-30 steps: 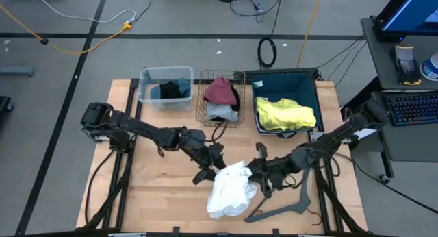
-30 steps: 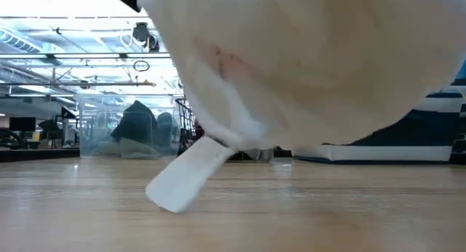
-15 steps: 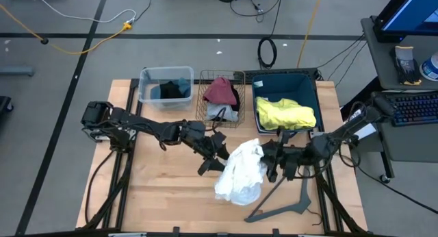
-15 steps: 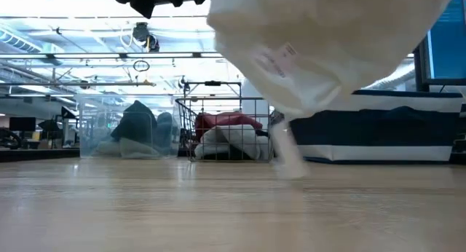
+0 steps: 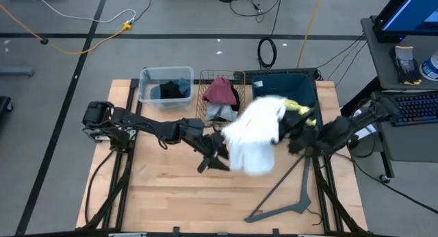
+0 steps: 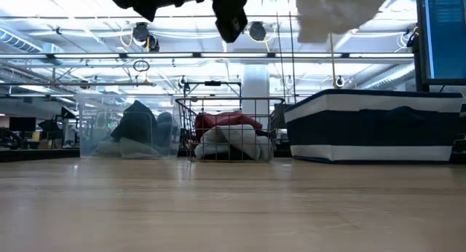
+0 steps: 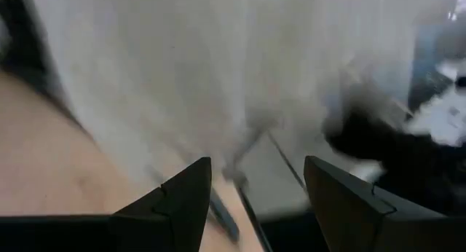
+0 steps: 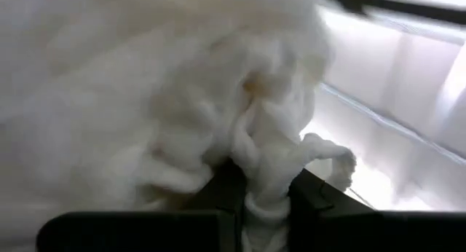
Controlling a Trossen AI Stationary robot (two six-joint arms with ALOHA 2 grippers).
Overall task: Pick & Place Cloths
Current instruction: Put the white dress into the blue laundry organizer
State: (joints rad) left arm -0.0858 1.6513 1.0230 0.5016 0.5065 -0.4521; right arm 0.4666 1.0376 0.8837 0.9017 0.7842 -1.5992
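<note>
A white cloth hangs in the air, bunched, over the table's far middle between the wire basket and the blue bin. My right gripper is shut on it at its right side; in the right wrist view the cloth fills the left and middle of the frame above the fingers. My left gripper stands open just left of the cloth, with the white fabric ahead of its fingers, touching nothing that I can see. In the low view only the cloth's lower edge shows at the top. My right gripper pinches a twisted bunch of the white cloth between its two fingers, several layers gathered together. It comes at the cloth roughly level from the table's right side. The cloth is lifted clear of the table and hangs slack below and left of the fingers.
Along the far edge stand a clear plastic bin with dark cloths, a wire basket with maroon and grey cloths, and a blue bin with a yellow cloth. A dark hanger lies at the near right. Bare wood lies near left.
My right gripper has risen and moved toward the far right, toward the blue bin, carrying the white cloth. The cloth, which trailed on the table near the hanger a second ago, is now lifted clear. The left gripper shifted slightly toward the far edge.
</note>
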